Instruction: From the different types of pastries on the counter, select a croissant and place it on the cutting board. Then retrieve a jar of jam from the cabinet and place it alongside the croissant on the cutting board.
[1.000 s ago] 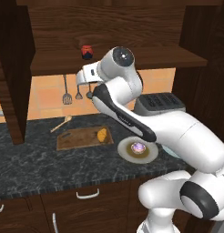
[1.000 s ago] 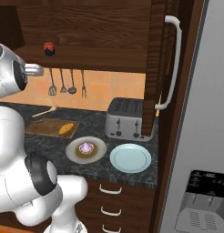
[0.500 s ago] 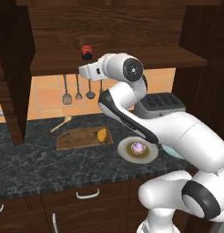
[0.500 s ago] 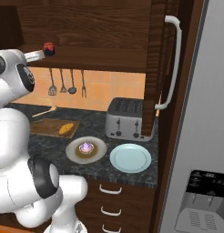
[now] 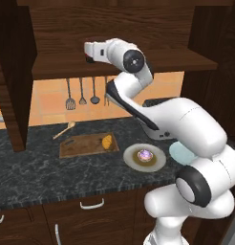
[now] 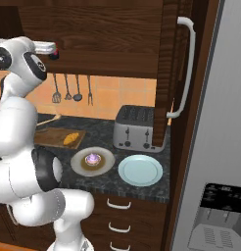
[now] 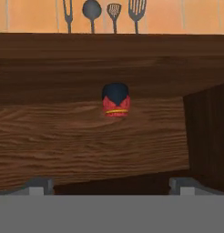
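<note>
Hand view, jar of jam (image 7: pixel 116 101) on cabinet (image 7: pixel 86 136) shelf, fingers (image 7: pixel 38 185) spread wide, holding nothing.

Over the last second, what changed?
The hand rose from below the shelf board to shelf level and swung toward the jar of jam in the cabinet; it is open and holds nothing, short of the jar. Unchanged: the croissant on the cutting board, the purple-topped pastry on its plate, the toaster.
</note>
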You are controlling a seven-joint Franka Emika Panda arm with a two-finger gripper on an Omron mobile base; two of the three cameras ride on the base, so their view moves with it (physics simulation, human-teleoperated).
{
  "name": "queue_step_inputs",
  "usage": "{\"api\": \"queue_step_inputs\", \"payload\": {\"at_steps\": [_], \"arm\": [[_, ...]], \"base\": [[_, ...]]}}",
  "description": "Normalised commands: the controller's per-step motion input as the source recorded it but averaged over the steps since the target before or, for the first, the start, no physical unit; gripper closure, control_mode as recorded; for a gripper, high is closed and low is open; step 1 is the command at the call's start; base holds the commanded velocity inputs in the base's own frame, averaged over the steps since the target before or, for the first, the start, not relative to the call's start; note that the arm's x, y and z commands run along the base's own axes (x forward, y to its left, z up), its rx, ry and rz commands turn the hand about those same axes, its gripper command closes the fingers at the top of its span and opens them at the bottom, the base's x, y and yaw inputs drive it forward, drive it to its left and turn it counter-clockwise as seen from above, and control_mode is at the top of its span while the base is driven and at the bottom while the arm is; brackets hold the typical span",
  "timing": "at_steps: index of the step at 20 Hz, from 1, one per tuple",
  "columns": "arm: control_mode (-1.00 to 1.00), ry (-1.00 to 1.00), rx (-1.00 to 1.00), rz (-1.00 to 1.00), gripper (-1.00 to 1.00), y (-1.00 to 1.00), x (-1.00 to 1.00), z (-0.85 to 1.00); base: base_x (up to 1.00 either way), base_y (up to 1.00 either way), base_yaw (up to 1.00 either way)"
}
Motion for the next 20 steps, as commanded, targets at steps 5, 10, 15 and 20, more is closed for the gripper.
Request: {"api": "queue_step_inputs", "payload": {"at_steps": [5, 10, 15, 20], "arm": [[-1.00, 0.27, 0.05, -0.01, -1.00, 0.00, 0.40, 0.06], [-1.00, 0.57, 0.01, 0.00, -1.00, 0.00, 0.25, 0.17], [-1.00, 0.09, 0.01, 0.00, -1.00, 0.00, 0.11, 0.05], [-1.00, 0.00, 0.00, 0.10, -1.00, 0.00, 0.32, -0.02]], "base": [[0.00, 0.00, 0.00], [0.00, 0.00, 0.00], [0.00, 0.00, 0.00], [0.00, 0.00, 0.00]]}}
